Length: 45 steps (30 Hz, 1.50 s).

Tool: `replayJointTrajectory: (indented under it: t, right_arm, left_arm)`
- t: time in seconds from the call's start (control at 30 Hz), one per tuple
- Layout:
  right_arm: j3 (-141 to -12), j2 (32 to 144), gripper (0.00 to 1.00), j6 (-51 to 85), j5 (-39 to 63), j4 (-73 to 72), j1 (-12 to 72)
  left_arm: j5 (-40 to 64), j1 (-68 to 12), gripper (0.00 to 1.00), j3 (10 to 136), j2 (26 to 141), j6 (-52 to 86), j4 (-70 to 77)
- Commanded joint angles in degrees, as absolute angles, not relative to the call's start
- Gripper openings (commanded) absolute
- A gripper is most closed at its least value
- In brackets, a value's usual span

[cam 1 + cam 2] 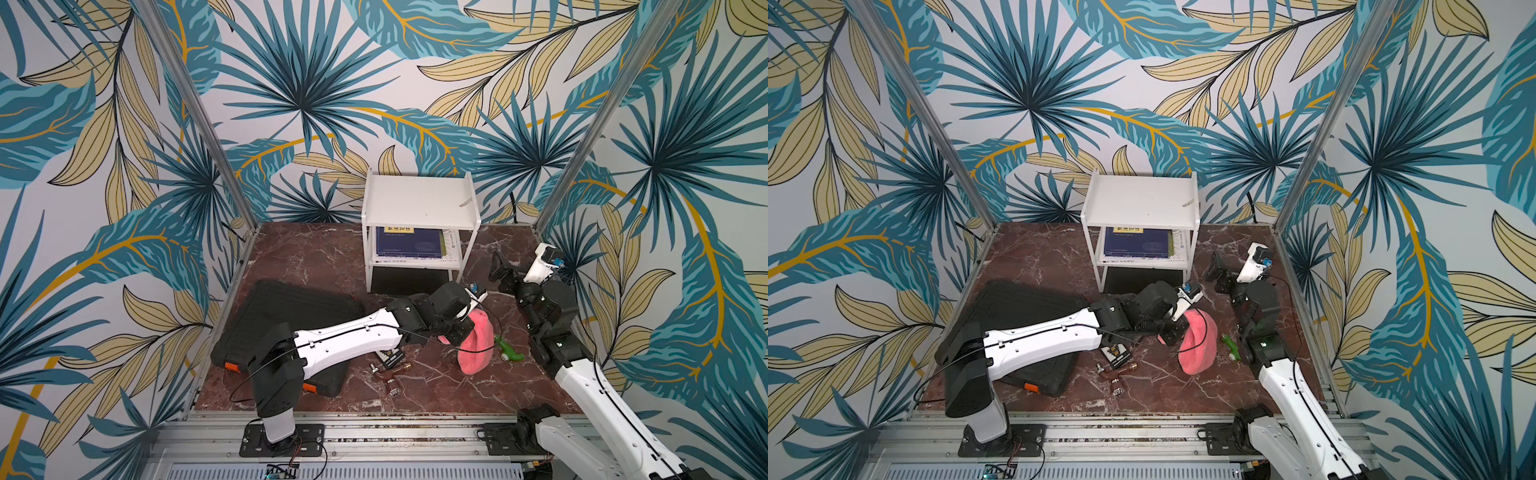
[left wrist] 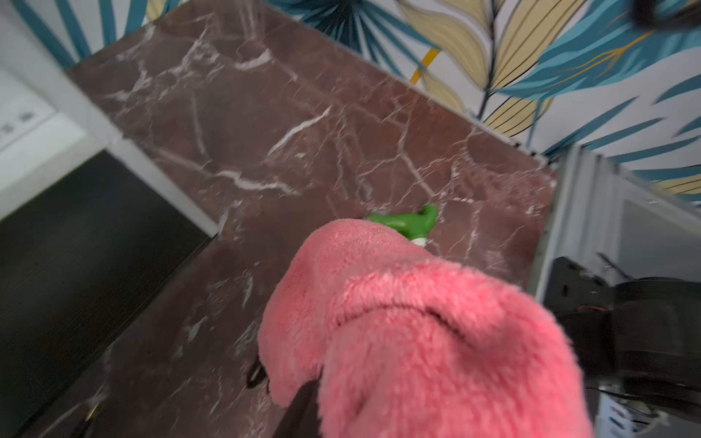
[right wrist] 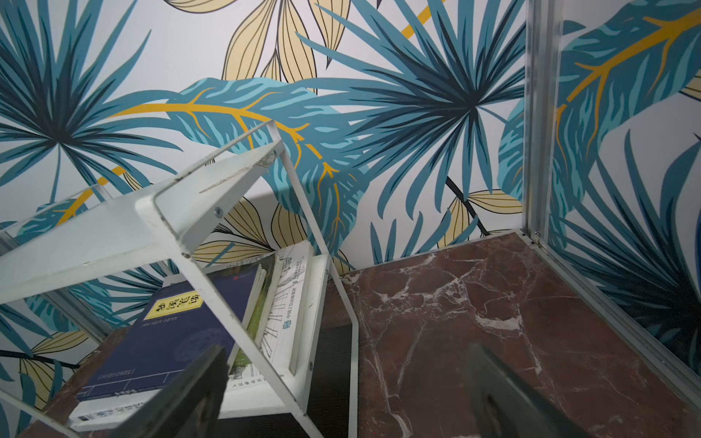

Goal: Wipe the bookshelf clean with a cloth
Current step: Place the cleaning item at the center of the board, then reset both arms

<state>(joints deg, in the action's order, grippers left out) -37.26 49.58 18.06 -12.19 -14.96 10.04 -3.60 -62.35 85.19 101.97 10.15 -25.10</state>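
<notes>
Left tool grips pink cloth; right tool wide, empty. Let go of cloth over table, draw left arm back.

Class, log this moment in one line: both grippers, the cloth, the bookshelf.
left gripper: shut on cloth | right gripper: open, empty, facing bookshelf | bookshelf top: small scrap, already wiped

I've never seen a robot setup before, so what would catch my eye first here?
The fluffy pink cloth stands out most, hanging from the shut jaws of the left arm over the marble table. Behind it, against the bold leafy wallpaper, stands the white bookshelf with books on its lower tier.
</notes>
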Motion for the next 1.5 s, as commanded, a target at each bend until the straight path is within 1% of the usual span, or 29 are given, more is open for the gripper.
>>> replayJointTrajectory:
  t: [0.0, 0.03, 0.07, 0.2, 0.23, 0.3, 0.33, 0.37, 0.4, 0.47, 0.53, 0.57, 0.7, 0.77, 0.8, 0.87, 0.9, 0.93, 1.0, 1.13, 1.2, 1.27, 1.33, 1.4, 1.47]
  right_arm:
    - [-36.2, 50.0, 0.99, 17.9, -13.9, -14.5, 9.8]
    - [-36.1, 50.2, 1.0, 18.1, -13.7, -14.7, 9.8]
    - [-36.0, 50.5, 1.0, 18.3, -13.5, -14.9, 9.8]
    - [-35.6, 50.9, 0.99, 19.0, -13.1, -15.8, 9.8]
    - [-35.5, 51.0, 0.99, 19.0, -12.9, -15.9, 9.8]
    - [-35.5, 51.0, 1.0, 18.8, -12.9, -15.6, 9.8]
    - [-35.5, 51.0, 1.0, 18.8, -12.8, -15.6, 9.8]
    - [-35.4, 51.0, 1.0, 18.7, -12.8, -15.7, 9.8]
    - [-35.4, 51.1, 0.99, 18.7, -12.8, -15.7, 9.8]
    - [-35.4, 51.1, 1.0, 18.6, -12.8, -15.7, 9.8]
    - [-35.4, 51.0, 0.99, 18.6, -12.9, -15.6, 9.8]
    - [-35.3, 50.9, 0.99, 18.5, -12.9, -15.6, 9.8]
    - [-35.2, 51.3, 0.99, 18.2, -13.2, -15.9, 9.8]
    - [-35.2, 51.8, 1.0, 18.5, -13.4, -16.4, 9.8]
    - [-35.1, 52.0, 0.99, 18.8, -13.7, -16.8, 9.8]
    - [-34.4, 52.3, 0.99, 19.6, -14.8, -18.1, 9.8]
    - [-33.8, 52.4, 0.99, 19.9, -15.8, -19.2, 9.8]
    - [-33.2, 52.4, 1.0, 20.2, -17.2, -20.0, 9.8]
    - [-31.6, 52.4, 1.0, 19.9, -21.5, -21.4, 9.8]
    - [-28.1, 52.2, 1.0, 17.1, -30.6, -22.7, 9.8]
    - [-25.8, 52.3, 0.99, 16.4, -33.7, -23.4, 9.7]
    - [-23.6, 52.5, 0.99, 16.6, -36.6, -24.2, 9.6]
    - [-21.6, 52.6, 1.0, 16.8, -38.7, -24.9, 9.5]
    - [-20.3, 52.6, 1.0, 16.9, -40.3, -25.3, 9.4]
    - [-19.3, 52.6, 1.0, 16.6, -41.2, -26.1, 9.3]
  left_arm:
    - [-15.2, -61.4, 0.11, 86.1, 103.6, 12.6, -34.6]
    - [-15.5, -61.1, 0.15, 85.5, 104.3, 13.3, -34.9]
    - [-15.4, -60.6, 0.18, 84.8, 104.8, 14.5, -35.1]
    - [-19.3, -58.5, 0.18, 82.8, 104.1, 18.9, -36.4]
    - [-20.0, -58.1, 0.19, 81.7, 103.1, 19.7, -35.7]
    - [-16.9, -57.2, 0.41, 79.0, 100.4, 18.8, -32.4]
    - [-13.6, -57.1, 0.55, 78.2, 99.8, 16.8, -30.5]
    - [-9.8, -57.0, 0.65, 78.3, 99.8, 14.6, -30.0]
    - [-5.7, -57.1, 0.7, 78.8, 99.9, 12.2, -30.6]
    - [1.8, -57.0, 0.87, 80.9, 100.3, 7.5, -34.5]
    - [5.1, -57.0, 0.98, 82.5, 100.1, 1.9, -40.6]
    - [3.9, -57.0, 1.0, 83.2, 99.9, 0.2, -44.6]
    - [-4.9, -56.9, 1.0, 83.4, 97.6, -4.0, -56.5]
    - [-5.7, -57.0, 1.0, 82.7, 95.1, -4.9, -57.7]
    - [-7.8, -57.0, 1.0, 81.5, 93.0, -4.7, -56.5]
    - [-12.4, -56.5, 1.0, 77.5, 87.0, -3.4, -49.0]
    - [-15.2, -55.7, 1.0, 73.5, 83.3, -2.2, -43.4]
    - [-17.8, -54.4, 1.0, 70.7, 79.1, -1.0, -35.1]
    - [-25.0, -50.7, 1.0, 62.0, 70.4, 2.6, -24.0]
    - [-38.3, -40.2, 1.0, 46.9, 56.6, 7.2, -10.5]
    - [-45.5, -34.8, 1.0, 40.8, 53.0, 7.1, -5.8]
    - [-50.3, -29.4, 1.0, 36.7, 51.4, 7.2, -3.0]
    - [-50.5, -23.8, 1.0, 33.1, 51.1, 7.8, -0.3]
    - [-46.7, -18.8, 1.0, 30.1, 51.6, 7.6, 3.1]
    - [-40.4, -14.2, 1.0, 27.8, 52.8, 7.4, 7.5]
